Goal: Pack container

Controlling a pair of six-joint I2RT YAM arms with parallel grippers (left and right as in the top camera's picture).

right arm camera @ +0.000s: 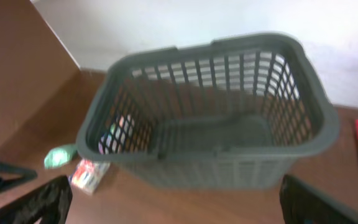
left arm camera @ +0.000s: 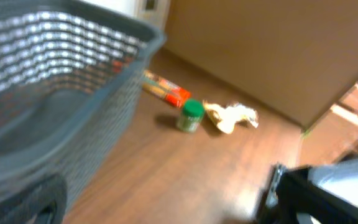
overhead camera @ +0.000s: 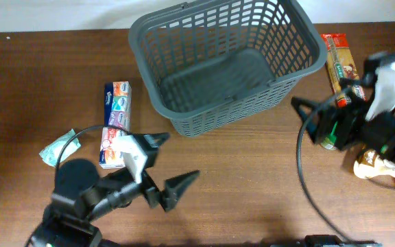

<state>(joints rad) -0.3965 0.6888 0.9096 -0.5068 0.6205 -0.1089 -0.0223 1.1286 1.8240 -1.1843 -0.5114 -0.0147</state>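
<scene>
Dark grey basket on wooden table, just ahead of left gripper, fingers spread wide, right gripper beside its right corner, fingers spread wide, tissue pack behind left fingers

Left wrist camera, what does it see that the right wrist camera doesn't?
Only the left wrist view shows the green-lidded jar and the crumpled pale bag. Only the right wrist view shows the colourful tissue pack and the small green packet. Both show the grey basket, and probably the same red-ended packet beside it.
</scene>
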